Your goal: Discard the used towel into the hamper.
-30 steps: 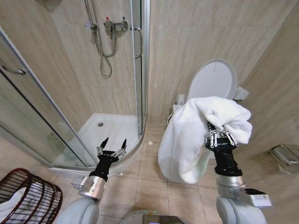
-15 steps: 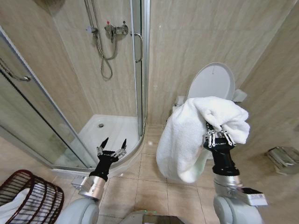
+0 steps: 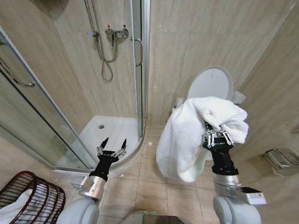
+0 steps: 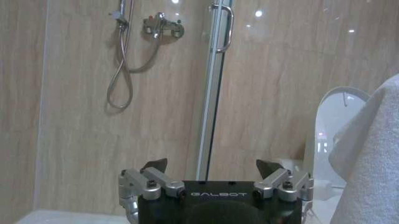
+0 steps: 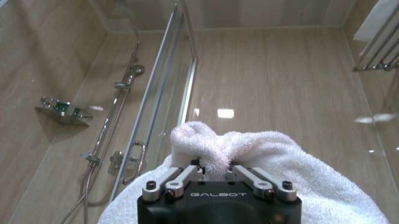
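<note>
A glass shower enclosure fills the far left of the scene, with a white shower tray on its floor, a chrome mixer tap and a hose on the beige tiled wall. To the right of its door frame stands a toilet with the lid raised against the wall. A metal holder sits low on the right wall. The tiled floor between the shower and the near edge lies open, and the curved shower kerb sits just beyond the left gripper.

The towel is white and thick, bunched at the top and hanging down in a long fold, so its long axis runs roughly vertical. It hangs in front of the toilet, hiding the bowl.

The right gripper points upward and its fingers are pinched tight on a bunched ridge of the towel; most of the cloth drapes to the left of the gripper and below it, with a smaller lobe over the right side.

The left gripper is held up at the near left, fingers spread wide with nothing between them.

The hamper stands on the floor at the near left corner, upright, well apart from the towel, left of the left arm, with white cloth inside.
</note>
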Controlling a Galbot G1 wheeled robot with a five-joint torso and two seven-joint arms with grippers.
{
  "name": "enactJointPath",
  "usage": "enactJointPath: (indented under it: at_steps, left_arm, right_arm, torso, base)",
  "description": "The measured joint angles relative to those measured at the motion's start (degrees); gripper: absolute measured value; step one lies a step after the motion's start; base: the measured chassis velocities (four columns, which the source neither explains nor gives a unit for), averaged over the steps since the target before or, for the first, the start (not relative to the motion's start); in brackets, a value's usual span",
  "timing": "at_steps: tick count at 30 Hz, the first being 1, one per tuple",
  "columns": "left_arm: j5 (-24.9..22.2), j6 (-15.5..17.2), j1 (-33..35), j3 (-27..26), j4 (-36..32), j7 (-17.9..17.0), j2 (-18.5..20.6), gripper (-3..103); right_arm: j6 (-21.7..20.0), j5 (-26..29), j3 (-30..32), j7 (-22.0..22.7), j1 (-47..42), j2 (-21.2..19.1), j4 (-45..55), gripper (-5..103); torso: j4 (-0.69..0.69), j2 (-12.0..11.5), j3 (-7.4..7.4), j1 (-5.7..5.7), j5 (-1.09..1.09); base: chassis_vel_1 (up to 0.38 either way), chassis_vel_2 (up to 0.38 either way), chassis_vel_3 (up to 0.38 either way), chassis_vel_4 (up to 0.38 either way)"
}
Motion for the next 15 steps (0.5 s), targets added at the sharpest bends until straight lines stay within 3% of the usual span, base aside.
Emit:
enactJointPath:
  at_steps: [15]
  left_arm:
    - [0.0, 0.0, 0.0, 0.0, 0.0, 0.0, 0.0, 97]
  right_arm:
    - [-0.21, 1.16, 1.54, 0.07, -1.11, -0.65, 1.34, 14]
  torso:
    - [0.0, 3.51, 2.03, 1.47, 0.0]
  base:
    - [0.0, 0.0, 0.0, 0.0]
